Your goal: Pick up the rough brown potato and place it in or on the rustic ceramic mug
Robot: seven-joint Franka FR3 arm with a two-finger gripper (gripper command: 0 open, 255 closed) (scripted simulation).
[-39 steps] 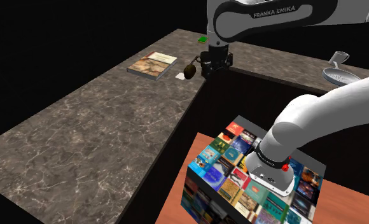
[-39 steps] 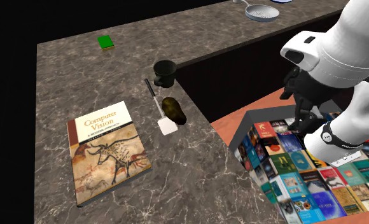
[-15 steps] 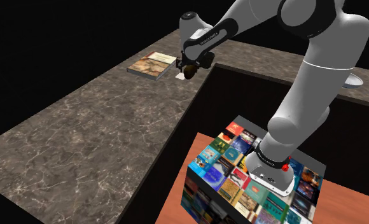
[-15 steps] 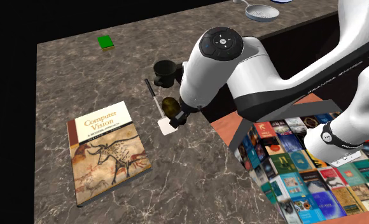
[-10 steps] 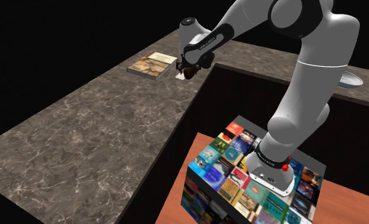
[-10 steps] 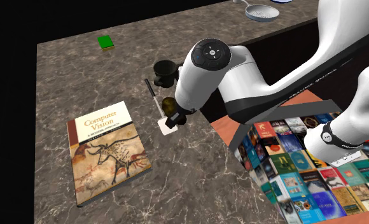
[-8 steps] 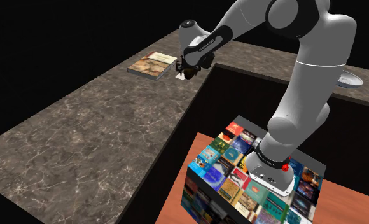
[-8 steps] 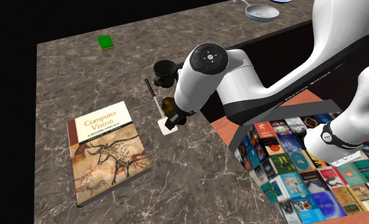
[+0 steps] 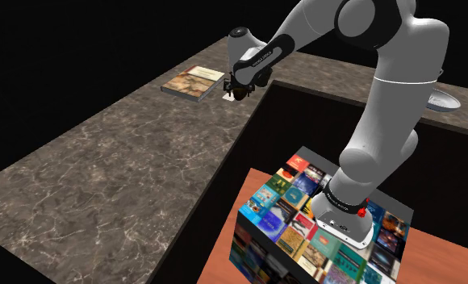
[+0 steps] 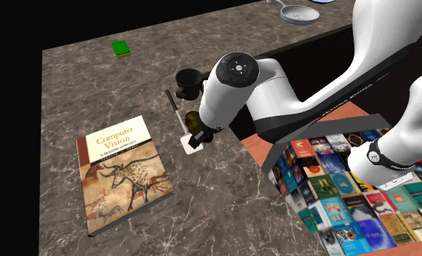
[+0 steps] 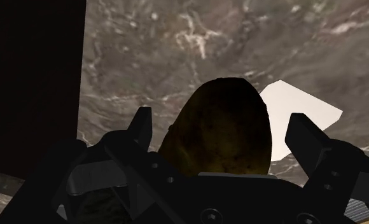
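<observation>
The rough brown potato (image 11: pixel 221 130) lies on the marble counter (image 10: pixel 78 94), beside the white blade of a spatula (image 11: pixel 291 114). My gripper (image 11: pixel 221 130) is down over it, open. One finger stands on each side of the potato, with a small gap on both sides. In the second exterior view the potato (image 10: pixel 193 118) peeks out beside the hand, and the gripper (image 10: pixel 198 137) hangs over the spatula blade (image 10: pixel 192 145). The dark mug (image 10: pixel 188 81) stands upright just beyond the potato, near the counter's edge. In the shoulder view the gripper (image 9: pixel 236 92) hides most of the potato.
A Computer Vision book (image 10: pixel 124 171) lies on the counter close by. A small green block (image 10: pixel 121 48) sits farther back and a pan (image 10: pixel 299 14) on the far counter. The counter edge drops beside the potato toward my stand (image 9: pixel 321 226), a box covered in book covers.
The arm swung from over the stand to the potato. Over the last second the open gripper sank a little lower around it; potato, spatula and mug have not moved.
</observation>
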